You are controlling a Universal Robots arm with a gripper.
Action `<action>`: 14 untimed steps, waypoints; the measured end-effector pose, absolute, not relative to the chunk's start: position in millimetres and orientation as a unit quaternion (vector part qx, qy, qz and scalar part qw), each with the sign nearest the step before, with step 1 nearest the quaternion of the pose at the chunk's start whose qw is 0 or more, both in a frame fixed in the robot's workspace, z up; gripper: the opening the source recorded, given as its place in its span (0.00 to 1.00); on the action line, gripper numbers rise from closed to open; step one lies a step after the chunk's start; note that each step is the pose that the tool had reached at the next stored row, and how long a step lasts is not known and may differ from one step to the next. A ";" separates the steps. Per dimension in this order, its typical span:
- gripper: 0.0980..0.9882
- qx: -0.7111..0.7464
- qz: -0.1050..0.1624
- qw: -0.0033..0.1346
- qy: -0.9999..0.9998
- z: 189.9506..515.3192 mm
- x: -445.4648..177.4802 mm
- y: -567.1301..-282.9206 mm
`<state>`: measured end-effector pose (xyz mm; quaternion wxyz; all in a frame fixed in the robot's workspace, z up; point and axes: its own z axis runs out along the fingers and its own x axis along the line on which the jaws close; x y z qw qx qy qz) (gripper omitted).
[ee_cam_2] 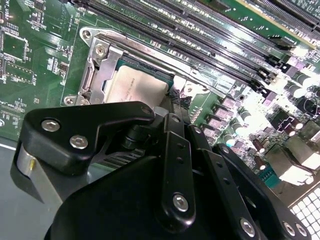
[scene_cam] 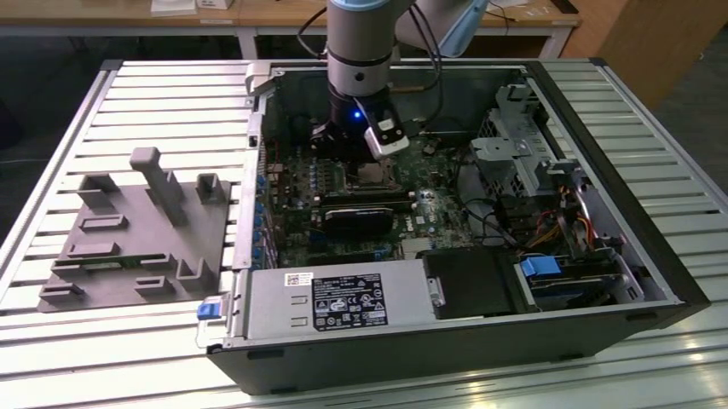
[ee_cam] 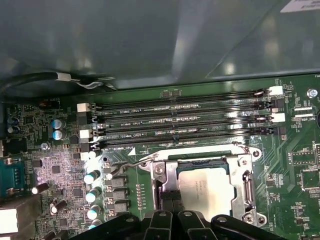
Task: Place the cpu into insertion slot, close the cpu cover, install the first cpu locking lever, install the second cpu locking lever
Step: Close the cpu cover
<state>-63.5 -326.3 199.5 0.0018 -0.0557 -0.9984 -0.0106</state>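
Note:
The cpu point(ee_cam: 204, 187) has a dull silver top and lies flat in the insertion slot point(scene_cam: 371, 177) on the green motherboard. The cpu cover point(ee_cam: 247, 186), a silver frame, sits around the cpu point(ee_cam_2: 134, 86), with the chip's top showing through its window. A thin silver locking lever point(ee_cam: 122, 166) runs along the slot's edge beside the memory slots, and its bent end sticks out past the slot's corner. My gripper point(scene_cam: 355, 158) hangs inside the open computer case just above the slot. Its black linkages point(ee_cam_2: 175, 165) cover one edge of the slot in both wrist views.
Long black memory slots point(ee_cam: 180, 120) lie right beside the socket, with a row of capacitors point(ee_cam: 92, 195) near its corner. The case wall point(ee_cam: 150, 40) rises behind them. A power supply point(scene_cam: 336, 302), a drive cage point(scene_cam: 523, 153) and cables crowd the case. A grey fixture point(scene_cam: 136, 230) sits at the exterior view's left.

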 end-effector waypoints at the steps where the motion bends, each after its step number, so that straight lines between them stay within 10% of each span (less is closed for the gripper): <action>1: 0.01 -0.056 -0.011 0.002 -0.998 199.5 -63.1 -326.3; 14: 0.01 -0.056 -0.011 0.002 -0.998 207.0 -62.3 -326.3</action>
